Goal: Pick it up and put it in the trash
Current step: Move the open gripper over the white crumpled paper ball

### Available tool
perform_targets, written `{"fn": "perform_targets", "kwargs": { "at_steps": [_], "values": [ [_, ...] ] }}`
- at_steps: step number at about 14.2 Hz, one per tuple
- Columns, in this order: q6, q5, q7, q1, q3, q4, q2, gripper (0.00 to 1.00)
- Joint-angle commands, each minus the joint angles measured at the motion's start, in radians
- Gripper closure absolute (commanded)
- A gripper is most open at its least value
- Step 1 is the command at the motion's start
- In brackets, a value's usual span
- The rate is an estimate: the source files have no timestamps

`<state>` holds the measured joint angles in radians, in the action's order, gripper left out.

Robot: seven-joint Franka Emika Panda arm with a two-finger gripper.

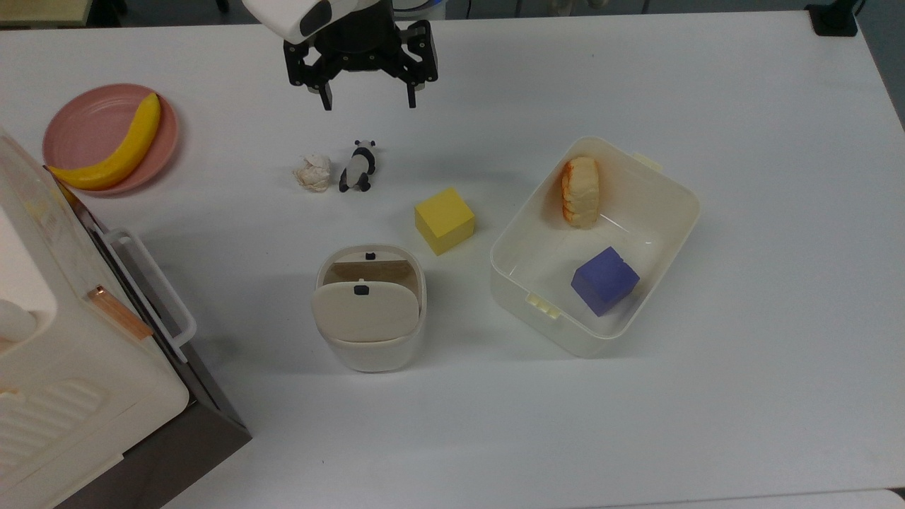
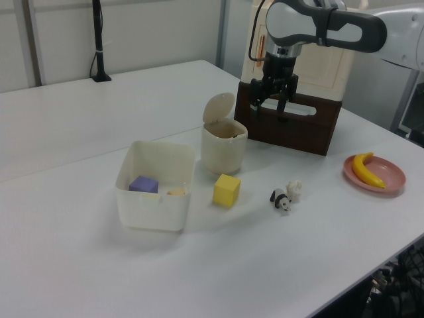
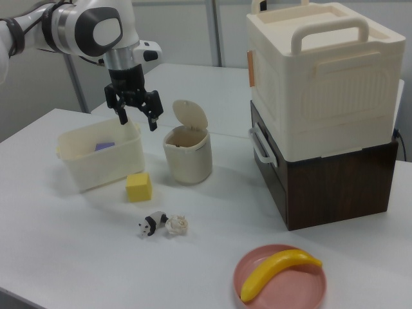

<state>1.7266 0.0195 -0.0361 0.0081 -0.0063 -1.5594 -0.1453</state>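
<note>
The crumpled whitish paper ball [image 1: 313, 172] lies on the white table, just to the left of a panda figurine [image 1: 358, 167] in the top view. It also shows beside the panda in the left view [image 2: 295, 191] and the right view [image 3: 177, 225]. The trash [image 1: 368, 357] is a small cream bin with its flap lid tipped up and a brownish inside [image 2: 223, 149] [image 3: 187, 158]. My gripper [image 1: 369, 104] hangs open and empty high above the table [image 2: 268, 111] [image 3: 138, 122]. In the top view it sits above the panda and up-right of the ball, well clear of both.
A yellow cube [image 1: 444, 220] sits right of the trash in the top view. A cream tub [image 1: 689, 205] holds a bread piece [image 1: 580, 191] and a purple cube [image 1: 604, 280]. A pink plate [image 1: 78, 124] carries a banana [image 1: 117, 148]. A large cream box on a brown base [image 1: 78, 353] stands at the top view's lower left.
</note>
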Motion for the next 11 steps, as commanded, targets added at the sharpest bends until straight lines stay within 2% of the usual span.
{"fn": "perform_targets", "kwargs": {
  "at_steps": [1, 9, 11],
  "values": [
    [-0.009, -0.018, -0.031, 0.004, -0.004, -0.03, 0.026, 0.0],
    [-0.025, -0.029, -0.082, 0.004, 0.005, -0.045, 0.024, 0.03],
    [-0.025, -0.067, -0.093, 0.0, 0.005, -0.06, 0.021, 0.03]
  ]
}}
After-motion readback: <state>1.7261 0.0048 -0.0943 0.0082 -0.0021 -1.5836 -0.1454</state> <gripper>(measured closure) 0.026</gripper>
